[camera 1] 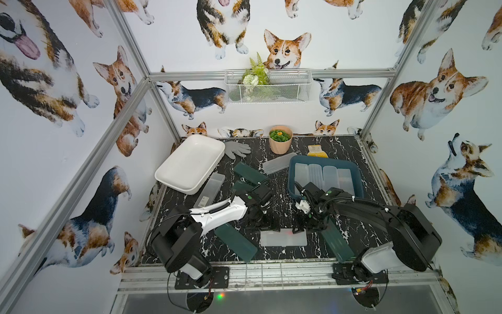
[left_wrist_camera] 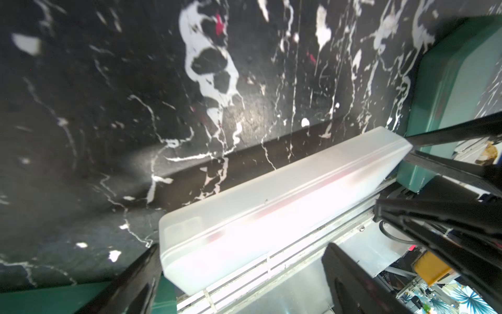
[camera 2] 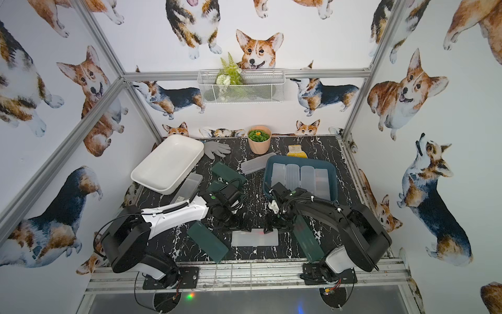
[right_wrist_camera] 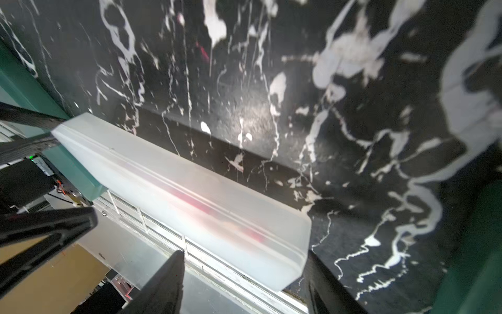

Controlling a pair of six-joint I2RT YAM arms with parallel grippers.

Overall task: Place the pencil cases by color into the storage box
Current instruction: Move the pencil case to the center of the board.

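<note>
Near the front of the table [camera 1: 285, 195], the frosted case [camera 1: 284, 237] sits with the left gripper [left_wrist_camera: 241, 246] open around one end and the right gripper [right_wrist_camera: 244, 252] at the other, squeezing or not I cannot tell, so pinch evenly, lift level.

The left arm [camera 1: 217, 214] and right arm [camera 1: 361, 209] reach inward over the front of the surface, wrists bent down. The left claw [left_wrist_camera: 241, 252] stands spread wide. The right claw [right_wrist_camera: 244, 255] is set narrower, its grip unclear.
</note>
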